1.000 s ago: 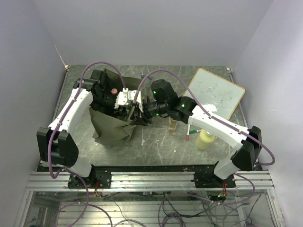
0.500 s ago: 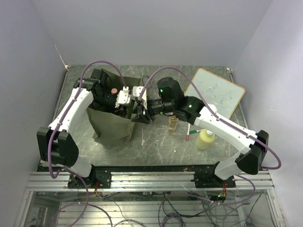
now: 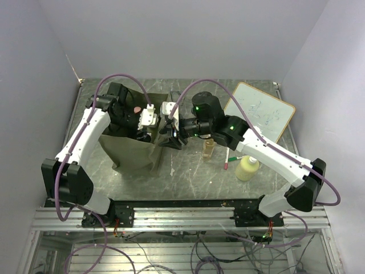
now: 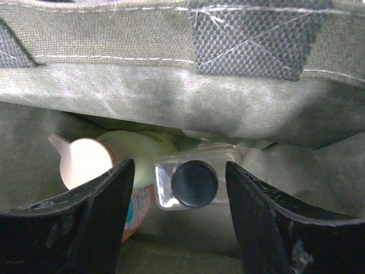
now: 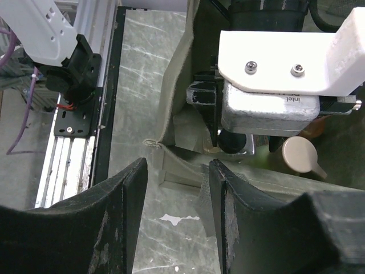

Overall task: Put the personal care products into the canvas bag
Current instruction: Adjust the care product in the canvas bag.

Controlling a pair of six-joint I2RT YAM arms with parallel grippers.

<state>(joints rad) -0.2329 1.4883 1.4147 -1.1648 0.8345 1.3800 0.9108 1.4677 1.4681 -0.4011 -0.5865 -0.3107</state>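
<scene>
Top view: the boxy olive-green canvas bag (image 3: 134,151) stands upright. The left gripper (image 3: 145,134) is in its mouth and the right gripper (image 3: 171,140) is at its right rim. Three products wait right of the bag: a small amber bottle (image 3: 209,149) nearer, a pale yellow-green bottle (image 3: 247,168) farther, a clear one behind the right gripper.

Left wrist: jaws wide apart, gripping nothing. The clear dark-capped bottle (image 4: 194,184) lies inside the bag beside a pale green beige-capped bottle (image 4: 122,151). Lift straight up so your fingers clear the rim.

Right wrist: jaws parted and empty, just outside the bag's wall. Avoid snagging the fabric.
</scene>
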